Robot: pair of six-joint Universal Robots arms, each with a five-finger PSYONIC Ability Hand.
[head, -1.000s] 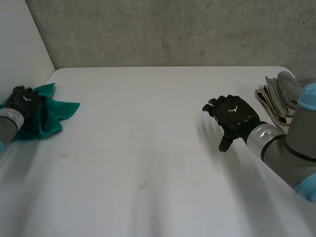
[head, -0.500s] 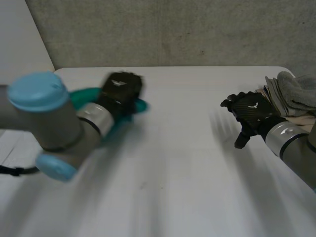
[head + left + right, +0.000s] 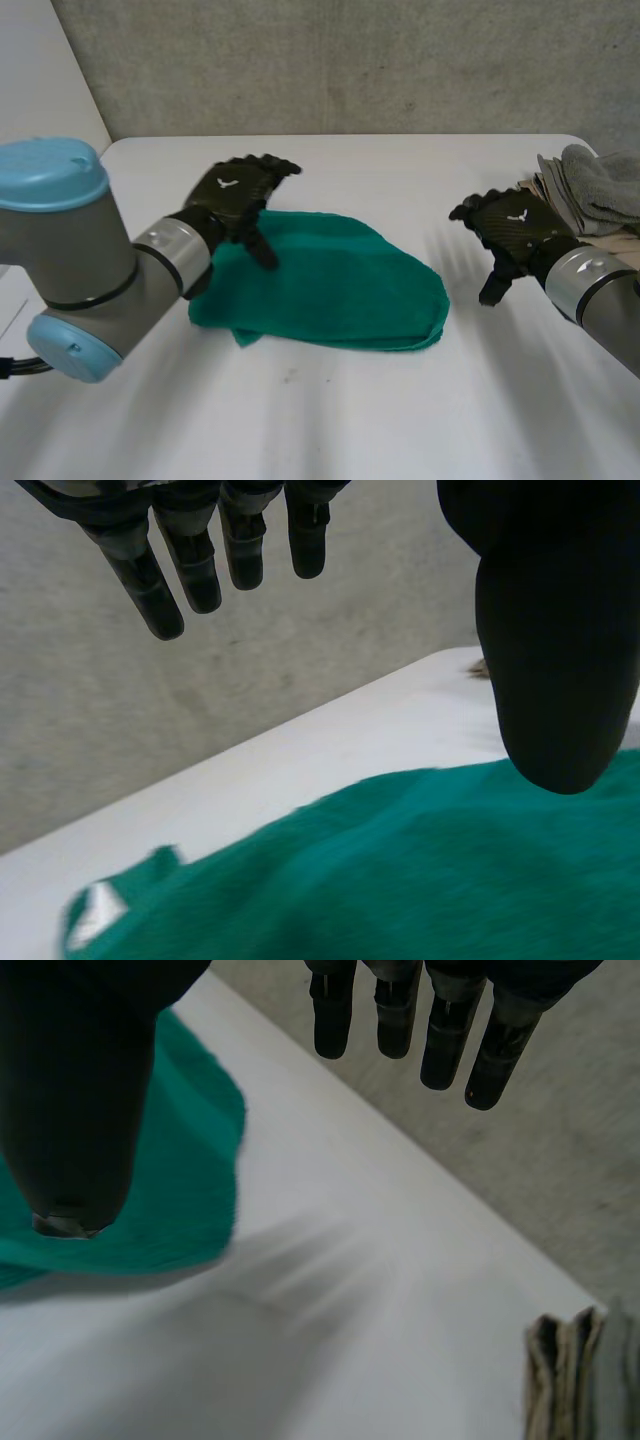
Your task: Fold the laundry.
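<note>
A green cloth (image 3: pixel 330 285) lies crumpled and roughly flat in the middle of the white table (image 3: pixel 330 420). My left hand (image 3: pixel 235 192) hovers over the cloth's far left part, fingers straight and open, holding nothing; in its wrist view the fingers (image 3: pixel 190 560) and thumb (image 3: pixel 555 650) spread above the green cloth (image 3: pixel 400 880). My right hand (image 3: pixel 508 228) hangs open just right of the cloth, apart from it. Its wrist view shows straight fingers (image 3: pixel 400 1010), the thumb (image 3: pixel 80 1090) and the cloth's edge (image 3: pixel 190 1190) below.
A stack of folded grey and beige cloths (image 3: pixel 580 195) sits at the table's right edge, also seen beyond my right hand (image 3: pixel 570 1370). A concrete wall (image 3: pixel 350 60) runs behind the table.
My left arm swung from the table's left edge to the middle, carrying the green cloth, and let it go there spread out. My right hand drew back slightly to the right.
</note>
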